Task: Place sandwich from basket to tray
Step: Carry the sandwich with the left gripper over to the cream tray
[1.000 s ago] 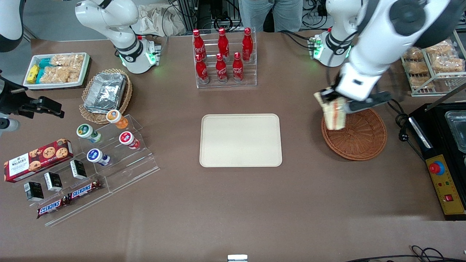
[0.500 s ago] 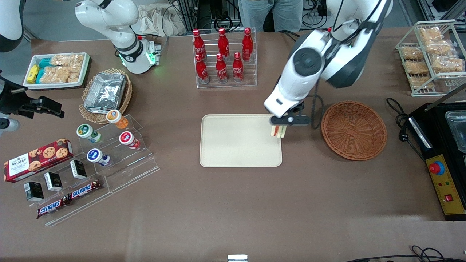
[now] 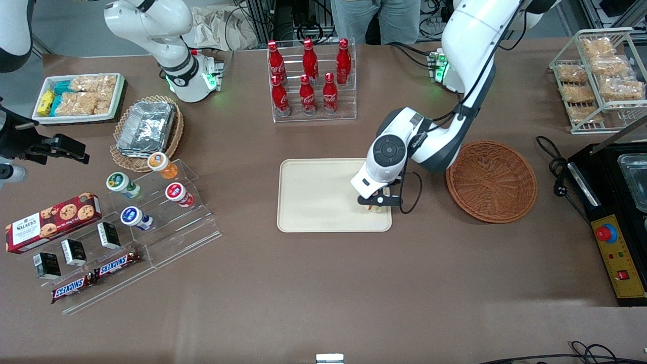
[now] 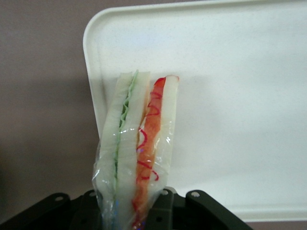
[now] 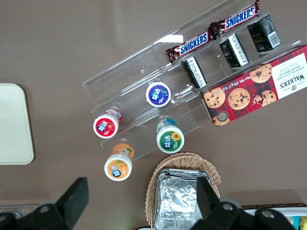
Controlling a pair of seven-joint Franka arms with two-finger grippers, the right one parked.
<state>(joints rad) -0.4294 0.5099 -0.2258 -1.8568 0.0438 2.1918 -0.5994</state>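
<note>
The gripper [image 3: 376, 203] hangs low over the tray [image 3: 313, 197], near the tray's four o'clock corner, its fingers clenched on the sandwich [image 4: 136, 148]. The wedge stands on edge in its clear wrap, filling layers showing, so it can be set down flat-sided without being crushed. It seems to sit just above the tray surface, though contact is hard to judge. The basket [image 3: 491, 181], at the tray's three o'clock, holds nothing, so the carry is nearly done.
</note>
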